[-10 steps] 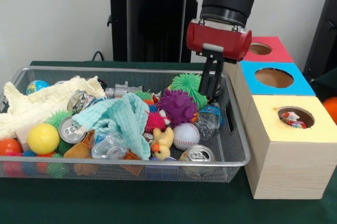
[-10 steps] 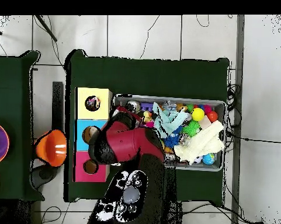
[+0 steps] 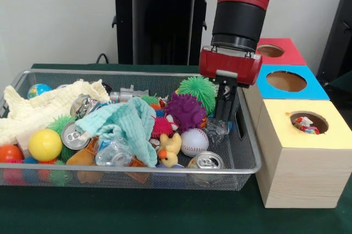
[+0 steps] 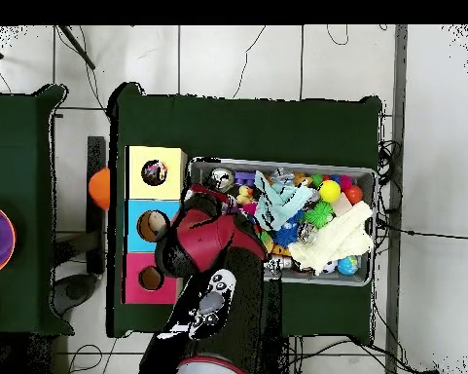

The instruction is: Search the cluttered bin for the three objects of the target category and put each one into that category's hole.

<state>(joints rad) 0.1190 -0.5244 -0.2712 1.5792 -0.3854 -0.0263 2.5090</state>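
Note:
The wire mesh bin [image 3: 137, 72] holds mixed clutter; it also shows in the overhead view [image 4: 276, 163]. The cream-yellow knitted cloth [image 3: 49, 105] lies at its left end in the front view, and at the right end in the overhead view [image 4: 335, 239]. A confetti-patterned cloth [image 3: 306, 124] sits inside the yellow-topped hole [image 3: 297, 116] of the pale wooden box [image 3: 300, 173]. I cannot pick out another confetti cloth. My gripper [image 3: 224, 112] reaches down into the bin's right end, just above a crushed clear bottle [image 3: 217, 128] and beside a purple spiky ball [image 3: 186, 111].
A mint-green cloth [image 3: 129, 127], silver cans [image 3: 206, 161], a baseball [image 3: 193, 141], a rubber duck [image 3: 169, 151] and spiky balls fill the bin. Blue-topped [image 3: 286, 81] and red-topped [image 3: 272, 51] openings lie behind the yellow one. An orange round thing [image 4: 99, 187] sits beyond the boxes.
My gripper has moved lower and nearer the bin's front right corner. The orange thing beside the boxes has shifted and no longer shows in the front view.

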